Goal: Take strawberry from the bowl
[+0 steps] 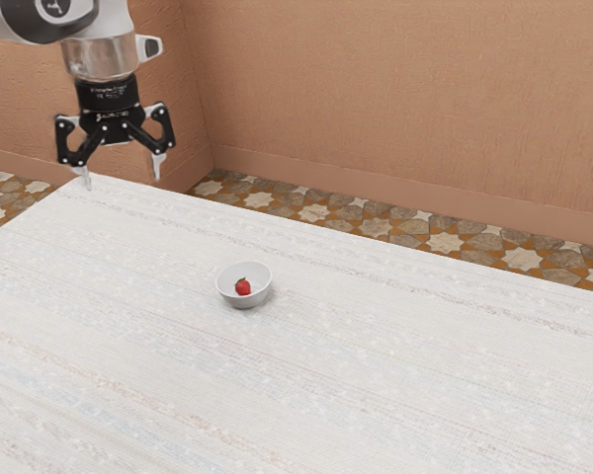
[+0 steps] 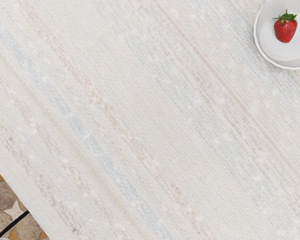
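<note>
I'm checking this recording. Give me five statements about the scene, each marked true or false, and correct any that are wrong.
1. The strawberry lies inside the bowl. True.
2. The gripper is shut on the strawberry. False: its fingers stand apart with nothing between them.
3. The bowl is tipped over on its side. False: it stands upright on the table.
4. Green leaves are attached to the strawberry. True.
5. In the exterior view, the gripper is nearer that view's left edge than the bowl is. True.
</note>
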